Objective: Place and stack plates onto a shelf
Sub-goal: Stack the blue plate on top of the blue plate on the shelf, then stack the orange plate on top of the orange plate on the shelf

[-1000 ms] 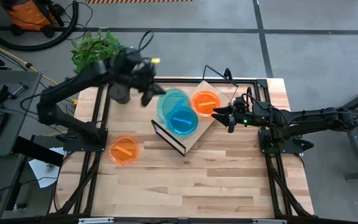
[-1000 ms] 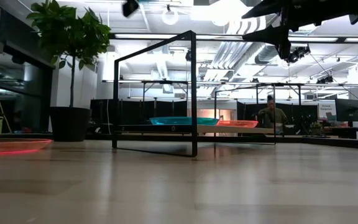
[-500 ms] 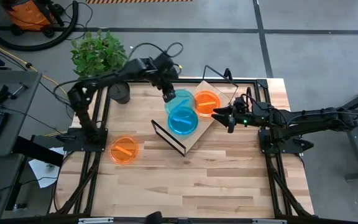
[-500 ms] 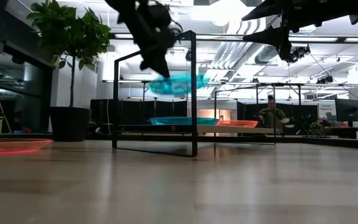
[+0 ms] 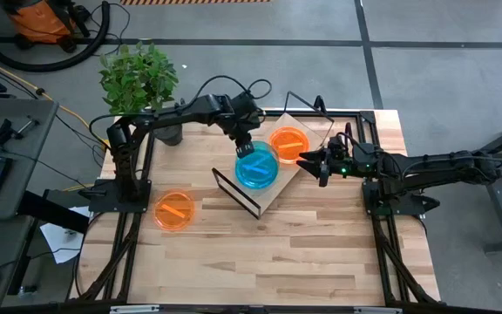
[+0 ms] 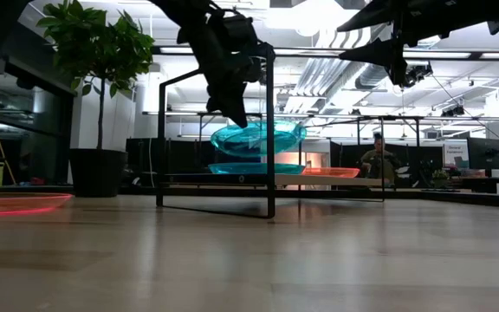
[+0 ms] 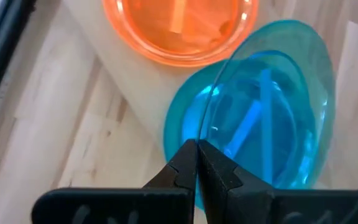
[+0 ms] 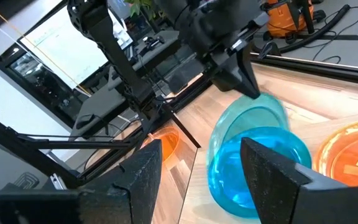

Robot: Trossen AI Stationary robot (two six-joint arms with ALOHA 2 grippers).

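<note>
The shelf (image 5: pixel 279 179) stood near the middle of the table (image 5: pixel 268 253), toward its far edge, with one plate (image 5: pixel 289 142) lying on its right part and another plate (image 5: pixel 256 173) lying on its left part. The left gripper (image 5: pixel 243 146) hung over the shelf's left part, pinching the rim of a third plate (image 6: pixel 258 137), which was tilted just above the left-hand plate, while the right gripper (image 5: pixel 315 163) hovered at the shelf's right edge, beside the right-hand plate. A fourth plate (image 5: pixel 174 211) lay on the tabletop well to the left of the shelf, and a potted plant (image 5: pixel 139 75) stood on the table's far left corner.
</note>
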